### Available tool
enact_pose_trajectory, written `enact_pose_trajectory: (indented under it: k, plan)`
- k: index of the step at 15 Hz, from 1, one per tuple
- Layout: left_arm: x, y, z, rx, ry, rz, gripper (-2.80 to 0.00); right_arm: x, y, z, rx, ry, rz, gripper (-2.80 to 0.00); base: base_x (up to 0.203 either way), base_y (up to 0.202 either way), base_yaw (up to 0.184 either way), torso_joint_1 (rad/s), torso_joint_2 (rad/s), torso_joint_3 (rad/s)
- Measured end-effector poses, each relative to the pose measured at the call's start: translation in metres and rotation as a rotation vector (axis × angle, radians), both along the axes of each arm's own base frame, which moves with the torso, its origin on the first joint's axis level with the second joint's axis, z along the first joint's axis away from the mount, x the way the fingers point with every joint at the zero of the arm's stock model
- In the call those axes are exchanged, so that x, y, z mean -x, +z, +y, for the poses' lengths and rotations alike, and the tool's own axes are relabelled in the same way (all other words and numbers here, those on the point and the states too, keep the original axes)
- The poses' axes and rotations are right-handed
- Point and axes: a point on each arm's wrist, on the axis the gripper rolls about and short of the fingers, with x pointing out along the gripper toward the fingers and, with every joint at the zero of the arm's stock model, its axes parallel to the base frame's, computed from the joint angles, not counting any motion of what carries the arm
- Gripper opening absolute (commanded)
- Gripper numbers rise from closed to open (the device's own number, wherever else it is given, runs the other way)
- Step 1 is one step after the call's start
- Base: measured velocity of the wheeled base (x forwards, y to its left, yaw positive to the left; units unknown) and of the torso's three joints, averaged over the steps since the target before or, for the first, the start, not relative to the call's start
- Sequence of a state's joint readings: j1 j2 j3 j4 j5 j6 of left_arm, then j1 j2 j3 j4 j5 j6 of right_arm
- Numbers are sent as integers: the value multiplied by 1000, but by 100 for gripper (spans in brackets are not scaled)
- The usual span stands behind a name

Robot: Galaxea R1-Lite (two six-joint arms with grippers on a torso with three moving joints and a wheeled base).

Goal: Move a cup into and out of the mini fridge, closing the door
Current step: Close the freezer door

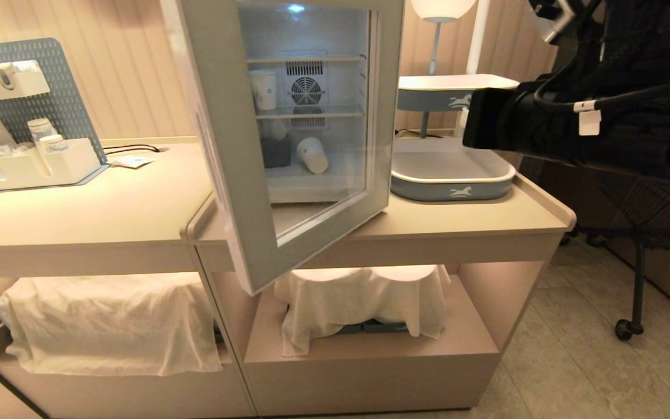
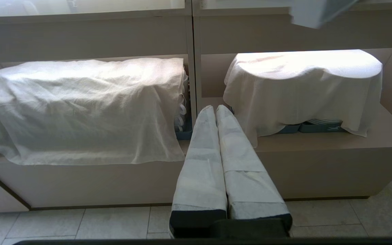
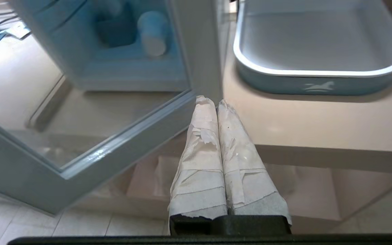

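Closed right gripper (image 3: 215,102) beside open door (image 1: 288,145); no legible writing.

- The fridge (image 1: 312,110) stood on the counter (image 1: 108,209), its door (image 1: 288,139) swung out over the front edge.
- One cup (image 1: 312,155) lay on its side on the fridge floor.
- A tray (image 1: 451,177) sat right of the fridge.

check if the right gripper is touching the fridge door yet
Cannot tell. In the right wrist view the shut right gripper has its tips overlapping the door frame edge, showing neither contact nor gap plainly.
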State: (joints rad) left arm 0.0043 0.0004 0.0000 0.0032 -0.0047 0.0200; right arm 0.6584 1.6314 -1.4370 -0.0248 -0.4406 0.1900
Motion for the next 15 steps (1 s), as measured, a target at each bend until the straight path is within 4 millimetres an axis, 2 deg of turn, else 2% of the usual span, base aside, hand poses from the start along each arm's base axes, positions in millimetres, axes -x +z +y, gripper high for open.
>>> enact_pose_trajectory:
  k: [4,9,12,15]
  plan:
    - [0,0,0,0,0,0,-280,-3,6,-10,-10,-29,-21,-280,0,0,0,0,0,0]
    - [0,0,0,0,0,0,-280,-5,10,-9,-26,-37,-33,-280,0,0,0,0,0,0]
    - [0,0,0,0,0,0,-280,-22,20,4,-84,-15,-74,-280,0,0,0,0,0,0]
    - [0,0,0,0,0,0,-280,-52,23,27,-131,39,-120,-280,0,0,0,0,0,0]
